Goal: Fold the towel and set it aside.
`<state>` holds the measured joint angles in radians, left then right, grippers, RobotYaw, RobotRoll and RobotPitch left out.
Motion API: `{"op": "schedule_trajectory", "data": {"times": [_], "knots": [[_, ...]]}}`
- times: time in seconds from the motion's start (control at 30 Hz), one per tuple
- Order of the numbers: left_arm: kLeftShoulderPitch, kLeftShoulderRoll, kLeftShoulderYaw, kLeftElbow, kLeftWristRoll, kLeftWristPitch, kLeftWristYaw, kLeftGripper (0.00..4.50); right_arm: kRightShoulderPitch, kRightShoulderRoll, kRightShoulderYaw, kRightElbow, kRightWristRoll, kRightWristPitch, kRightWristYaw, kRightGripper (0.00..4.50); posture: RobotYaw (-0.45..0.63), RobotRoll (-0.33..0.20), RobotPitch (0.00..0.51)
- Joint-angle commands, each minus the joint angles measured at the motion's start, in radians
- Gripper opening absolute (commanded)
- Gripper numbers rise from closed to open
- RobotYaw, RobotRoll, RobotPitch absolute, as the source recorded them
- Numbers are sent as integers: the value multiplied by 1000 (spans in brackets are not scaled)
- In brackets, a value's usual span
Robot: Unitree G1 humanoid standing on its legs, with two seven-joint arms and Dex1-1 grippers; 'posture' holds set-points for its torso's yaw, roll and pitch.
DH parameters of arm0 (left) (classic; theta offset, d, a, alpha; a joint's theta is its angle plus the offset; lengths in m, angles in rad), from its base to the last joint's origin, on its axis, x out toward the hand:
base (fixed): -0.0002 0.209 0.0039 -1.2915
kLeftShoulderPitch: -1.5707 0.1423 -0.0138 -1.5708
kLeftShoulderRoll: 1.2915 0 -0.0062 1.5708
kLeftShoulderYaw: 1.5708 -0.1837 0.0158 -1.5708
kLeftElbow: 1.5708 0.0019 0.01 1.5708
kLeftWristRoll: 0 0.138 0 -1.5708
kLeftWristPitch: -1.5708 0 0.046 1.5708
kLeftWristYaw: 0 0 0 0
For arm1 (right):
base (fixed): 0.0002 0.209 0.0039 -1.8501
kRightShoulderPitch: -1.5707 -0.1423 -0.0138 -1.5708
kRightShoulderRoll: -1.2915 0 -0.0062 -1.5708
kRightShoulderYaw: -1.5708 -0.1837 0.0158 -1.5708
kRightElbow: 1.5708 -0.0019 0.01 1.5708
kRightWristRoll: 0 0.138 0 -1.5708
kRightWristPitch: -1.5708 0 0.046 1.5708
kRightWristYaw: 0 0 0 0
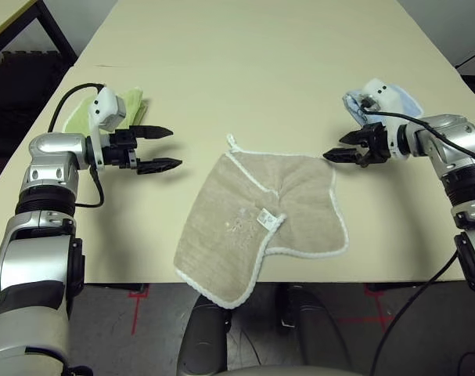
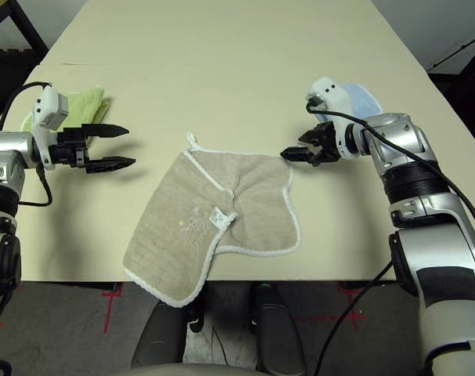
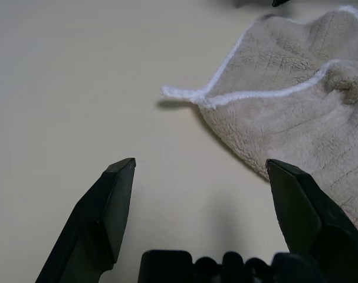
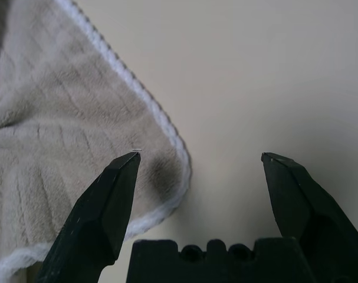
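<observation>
Pincers [image 1: 165, 148] [image 1: 331, 155] are both gaping wide, gripping nothing, flanking the crumpled beige terry towel [image 1: 264, 222] lying between them.

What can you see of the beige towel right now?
The towel is beige terry cloth with white stitched edging, a small white label near its middle and a white loop at its far left corner. It lies rumpled and partly folded over itself on the table, its near corner hanging over the front edge. Neither open gripper touches it; the right gripper hovers at its far right corner.
</observation>
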<state>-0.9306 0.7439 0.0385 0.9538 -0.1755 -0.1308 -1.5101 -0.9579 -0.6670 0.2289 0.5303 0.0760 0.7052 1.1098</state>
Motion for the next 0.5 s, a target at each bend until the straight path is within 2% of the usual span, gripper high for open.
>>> {"op": "schedule_trajectory", "data": {"times": [0.03, 0.23, 0.5], "knots": [[4, -7, 7, -21, -11, 9, -10, 4482, 45, -2, 34, -60, -36, 7, -23, 4500, 33, 0, 212], [2, -11, 5, -24, -11, 11, -11, 4482, 81, 29, 56, -71, -76, -6, -73, 4500, 33, 0, 215], [3, -14, 4, -33, -11, 17, -15, 4482, 26, 78, 39, 20, -81, -8, -101, 4500, 31, 0, 221]]}}
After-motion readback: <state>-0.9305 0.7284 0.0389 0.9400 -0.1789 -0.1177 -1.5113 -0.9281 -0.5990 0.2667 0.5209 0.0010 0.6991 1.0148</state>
